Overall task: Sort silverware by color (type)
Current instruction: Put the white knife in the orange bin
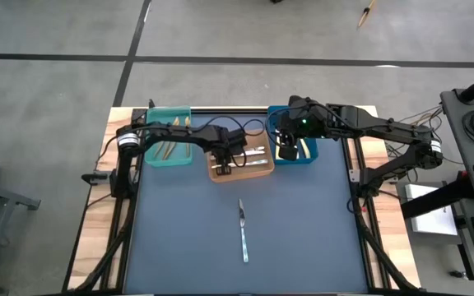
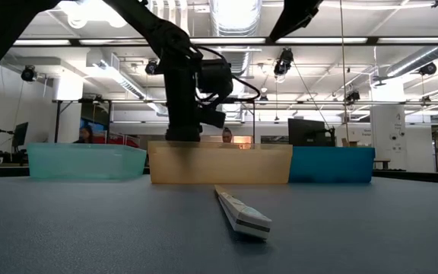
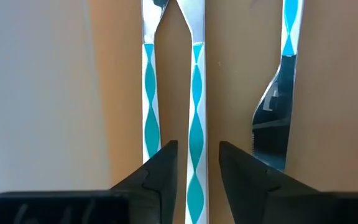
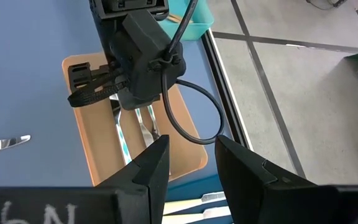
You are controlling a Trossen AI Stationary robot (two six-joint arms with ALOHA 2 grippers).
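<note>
left claw (image 3: 197, 165): down inside the orange bin (image 1: 257, 172), fingers apart with a gap each side of a silver piece with a teal wavy handle (image 3: 195, 118); gripping nothing.
orange bin contents: 3 teal-patterned pieces lay side by side on its floor, all of them knives.
right claw (image 4: 191, 165): hung over the blue bin (image 1: 309, 155), fingers apart, empty.
blue bin contents: pale-handled silverware (image 4: 188, 204) showed under the right claw.
teal bin (image 1: 159, 156): held gold-coloured pieces (image 1: 169, 148).
table (image 1: 303, 230): 1 knife (image 1: 243, 230) lay alone on the dark mat, well apart from the 3 bins.
</note>
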